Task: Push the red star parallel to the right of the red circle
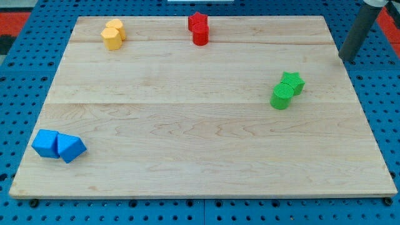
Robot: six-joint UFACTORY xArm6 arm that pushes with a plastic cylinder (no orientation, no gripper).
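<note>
Red star still jammed against red circle, top of bench (206, 156).
No gripper on the rig; my tip (343, 60) sits well right of the red circle (200, 36), red star (197, 21) touching just behind it. Star looks light, rigid, slippery: push a flat flank, not a point.

two red blocks (199, 29), two yellow (113, 34), two green (287, 90), two blue (59, 145).

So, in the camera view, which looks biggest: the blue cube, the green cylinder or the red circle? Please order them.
1. blue cube, largest as it appears.
2. green cylinder.
3. red circle, clearly smaller than the green one.

The blue cube lies nearest the view's bottom and the red circle nearest its top, so true sizes may be alike.
</note>
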